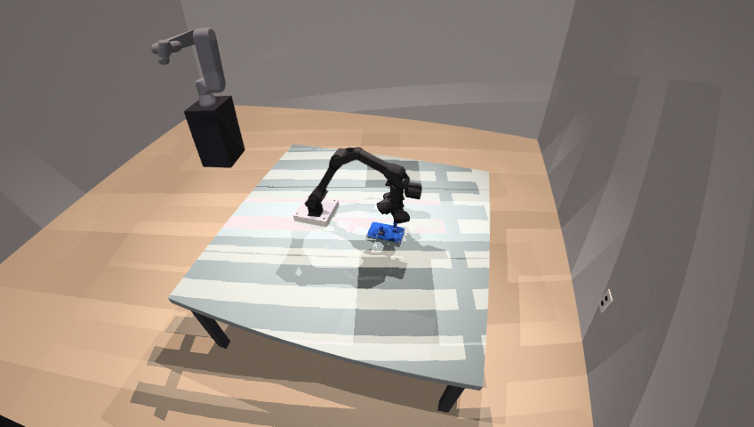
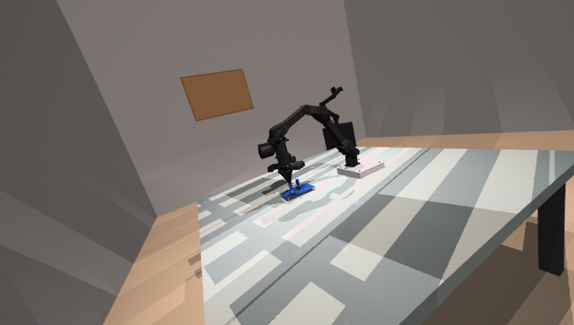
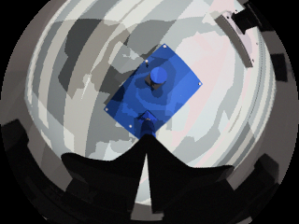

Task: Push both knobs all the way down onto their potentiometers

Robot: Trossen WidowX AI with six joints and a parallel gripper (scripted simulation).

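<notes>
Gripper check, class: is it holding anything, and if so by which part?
Nothing is held. The gripper is shut on nothing, its closed tips at the top of the nearer knob on the circuit board.

Matt black, plastic-looking shells all along the arm (image 2: 306,116), down to the shut gripper (image 2: 288,179). Just beneath it, smooth saturated blue on the circuit board (image 3: 156,93) and on the knob (image 3: 160,75) near the board's middle, faintly sheened. Glossy, reflective top on the table (image 1: 327,311) under the board, striped grey and white. Pale, satin base plate (image 1: 316,213) beside the board. Wood-toned, matt floor (image 1: 68,296) around the table.
</notes>
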